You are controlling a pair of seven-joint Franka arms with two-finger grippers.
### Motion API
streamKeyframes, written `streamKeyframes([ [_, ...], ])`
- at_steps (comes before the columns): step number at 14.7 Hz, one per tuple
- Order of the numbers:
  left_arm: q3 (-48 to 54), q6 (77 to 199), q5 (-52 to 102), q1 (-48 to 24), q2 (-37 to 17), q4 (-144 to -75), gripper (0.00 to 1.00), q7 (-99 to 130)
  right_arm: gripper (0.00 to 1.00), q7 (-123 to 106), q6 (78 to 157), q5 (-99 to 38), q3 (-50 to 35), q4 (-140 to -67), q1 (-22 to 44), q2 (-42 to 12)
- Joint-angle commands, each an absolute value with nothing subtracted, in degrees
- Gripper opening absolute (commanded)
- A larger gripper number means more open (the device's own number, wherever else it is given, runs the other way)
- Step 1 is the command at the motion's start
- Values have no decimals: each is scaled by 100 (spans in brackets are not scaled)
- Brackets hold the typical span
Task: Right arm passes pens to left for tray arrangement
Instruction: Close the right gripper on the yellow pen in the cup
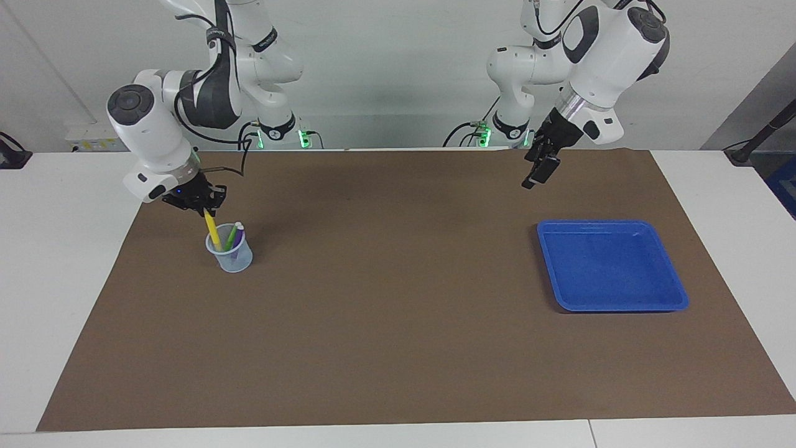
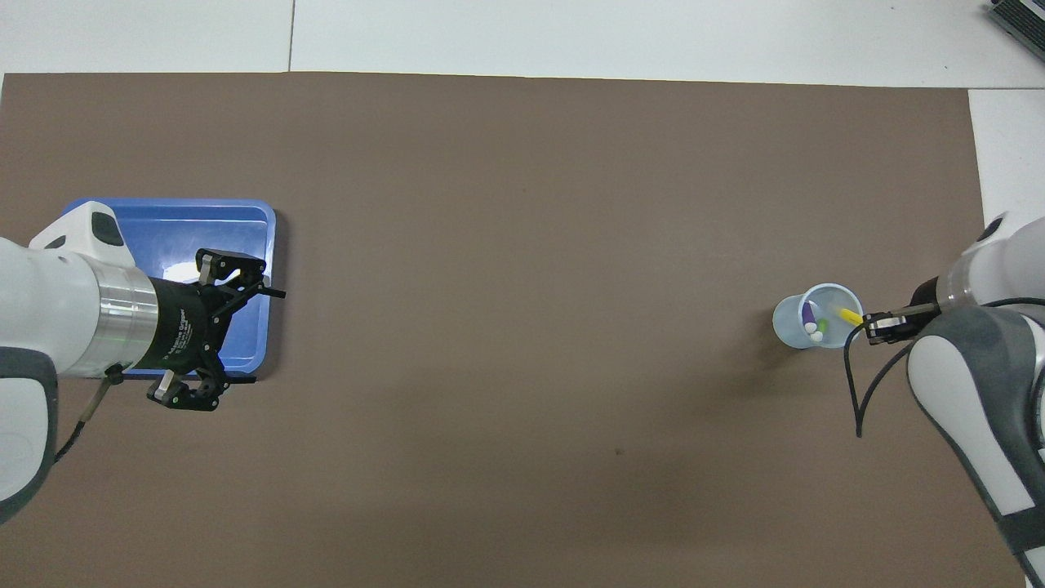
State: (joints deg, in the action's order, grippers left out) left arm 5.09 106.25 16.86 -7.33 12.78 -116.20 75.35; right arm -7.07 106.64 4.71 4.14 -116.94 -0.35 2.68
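My right gripper [image 1: 203, 205] is shut on the top of the yellow pen [image 1: 213, 231], just above the translucent cup [image 1: 229, 258]. The pen leans, with its lower end still inside the cup. The green pen [image 1: 231, 236] and the purple pen [image 1: 239, 241] stand in the cup beside it. From overhead, the right gripper [image 2: 872, 323] holds the yellow pen [image 2: 849, 315] at the cup's rim [image 2: 831, 286]. The blue tray [image 1: 612, 303] lies bare toward the left arm's end. My left gripper [image 1: 533, 179] hangs open and holds nothing, high up by the tray; from overhead the left gripper [image 2: 263, 335] overlaps the tray's edge [image 2: 163, 206].
A brown mat [image 1: 398, 336] covers most of the white table [image 1: 56, 261]. The cup stands near the mat's edge at the right arm's end. A black cable [image 2: 853, 392] loops from the right wrist.
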Motion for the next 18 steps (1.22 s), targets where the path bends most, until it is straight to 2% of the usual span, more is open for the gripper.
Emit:
streamKeyframes([
  [1,466,10801,1836,-939,1424,-11786,100,7664,0,-747,10144,405,378,-11295,-44,281],
  [11,466,10977,1881,-1002,1424,-11821,100,7716,0,-738,8992,-280,290,-10451,-53,413],
  [18,466,11461,2135,-1099,1424,-11988,100,8481,0,-808,8623,-1325,290,-10389,-62,483],
])
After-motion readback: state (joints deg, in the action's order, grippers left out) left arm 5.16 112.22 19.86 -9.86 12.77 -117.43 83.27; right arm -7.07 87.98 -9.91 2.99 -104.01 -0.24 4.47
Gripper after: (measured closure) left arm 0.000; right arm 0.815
